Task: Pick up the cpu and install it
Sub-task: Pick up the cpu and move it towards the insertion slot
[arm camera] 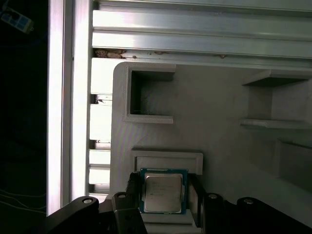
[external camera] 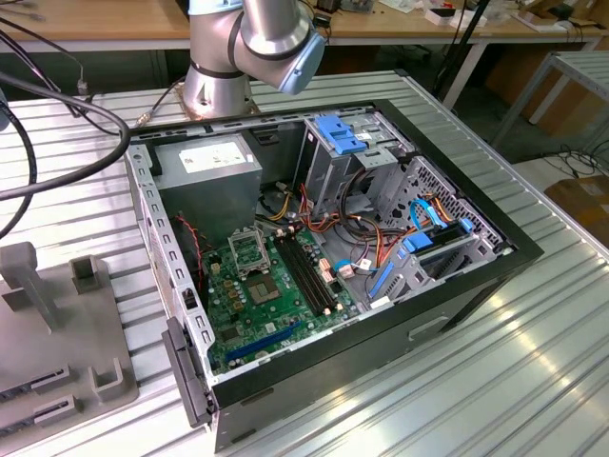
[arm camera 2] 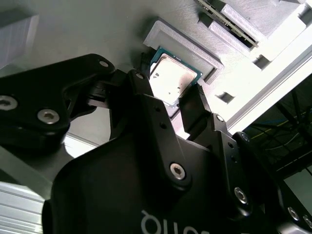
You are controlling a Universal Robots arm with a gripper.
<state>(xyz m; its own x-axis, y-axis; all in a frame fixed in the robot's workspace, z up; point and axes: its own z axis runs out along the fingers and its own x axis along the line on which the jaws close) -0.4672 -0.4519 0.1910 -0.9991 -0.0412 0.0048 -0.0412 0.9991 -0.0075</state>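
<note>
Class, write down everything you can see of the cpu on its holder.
The cpu is a thin square chip: a pale silvery metal lid on a green board that shows as a rim. It lies flat, lid up, in the shallow recess of a grey holder. The gripper straddles it in both wrist views; whether it touches cannot be told.

The exterior view looks down from afar into an open computer case (external camera: pixel 333 367), while both wrist views look closely past the end effector (arm camera: pixel 164 195) at one grey tray (arm camera: pixel 209 97).
</note>
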